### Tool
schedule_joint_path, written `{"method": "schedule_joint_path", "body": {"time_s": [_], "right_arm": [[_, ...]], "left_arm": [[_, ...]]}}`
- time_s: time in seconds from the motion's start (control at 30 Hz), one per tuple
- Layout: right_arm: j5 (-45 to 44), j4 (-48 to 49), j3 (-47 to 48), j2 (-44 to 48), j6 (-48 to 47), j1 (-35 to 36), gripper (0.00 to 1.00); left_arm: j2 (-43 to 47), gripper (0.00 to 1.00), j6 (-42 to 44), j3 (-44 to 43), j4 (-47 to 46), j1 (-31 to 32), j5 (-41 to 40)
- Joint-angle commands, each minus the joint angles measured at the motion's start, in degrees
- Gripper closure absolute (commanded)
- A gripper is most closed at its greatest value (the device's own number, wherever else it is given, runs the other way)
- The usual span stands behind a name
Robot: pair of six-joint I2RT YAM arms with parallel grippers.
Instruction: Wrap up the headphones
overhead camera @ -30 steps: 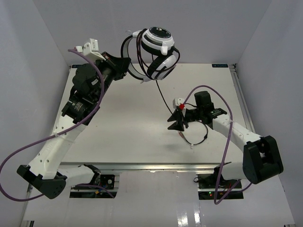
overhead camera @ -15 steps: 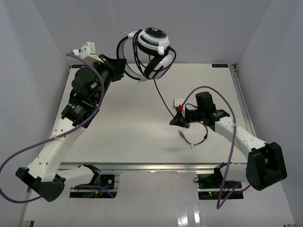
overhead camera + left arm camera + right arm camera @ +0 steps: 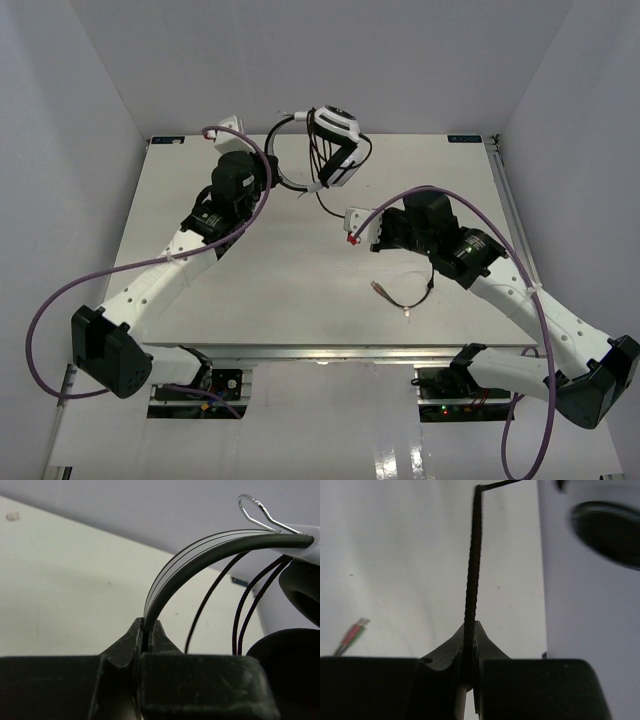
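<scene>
Over the far edge of the bench (image 3: 250, 290), our left claw (image 3: 147, 635) is clamped on the headband (image 3: 200, 560), headphones (image 3: 335, 148) held aloft, right claw (image 3: 470, 640) pinched on the cord (image 3: 471, 570), so we judge we're mid-wrap: next move needs that slack carried round the headband, plug (image 3: 354, 630) trailing free.

Left wrist view: headphones (image 3: 280, 541) cut off by right edge; large parts of the ear pads (image 3: 300, 587) show.
Right wrist view: ear cup (image 3: 610, 527) blurred, clipped at top-right corner; cord (image 3: 471, 570) runs out the top edge; plug (image 3: 352, 632) blurred, lower end hidden.
Top view: cord turns round the headphones too small to count.
</scene>
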State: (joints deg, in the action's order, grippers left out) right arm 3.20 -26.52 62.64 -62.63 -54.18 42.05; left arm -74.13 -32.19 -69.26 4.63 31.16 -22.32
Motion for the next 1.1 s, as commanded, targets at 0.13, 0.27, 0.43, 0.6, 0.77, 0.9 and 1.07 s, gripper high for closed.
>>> {"method": "schedule_joint_path", "body": {"time_s": [0.13, 0.27, 0.43, 0.6, 0.77, 0.9, 1.07], "right_arm": [[-14.23, -0.62, 7.33, -0.09, -6.97, 0.32, 0.92], [-10.17, -2.49, 9.35, 0.32, -6.53, 0.32, 0.92], [-4.99, -5.24, 11.37, -0.5, -4.51, 0.67, 0.92], [-5.92, -4.92, 12.5, -0.83, -4.36, 0.67, 0.92], [-8.22, -3.12, 13.93, -1.61, -4.89, 0.4, 0.92], [-6.71, -2.49, 13.38, -3.14, -4.39, 0.4, 0.92], [-2.91, -2.86, 12.03, -4.26, -2.8, 0.55, 0.92]], "left_arm": [[-3.12, 1.0, 0.78, 2.61, -6.92, -0.9, -0.44], [-5.42, 1.0, 1.13, 3.62, -6.98, -0.93, 0.97], [-8.26, 1.0, -0.66, 4.34, -7.3, -0.93, 3.16], [-10.25, 1.0, -1.64, 4.57, -7.62, -0.93, 5.59], [-11.58, 1.0, -0.06, 5.99, -7.45, -0.8, 9.72], [-11.76, 1.0, 1.48, 7.78, -7.48, 0.13, 13.62], [-10.95, 1.0, 1.73, 10.49, -8.73, 1.25, 16.86]]}}
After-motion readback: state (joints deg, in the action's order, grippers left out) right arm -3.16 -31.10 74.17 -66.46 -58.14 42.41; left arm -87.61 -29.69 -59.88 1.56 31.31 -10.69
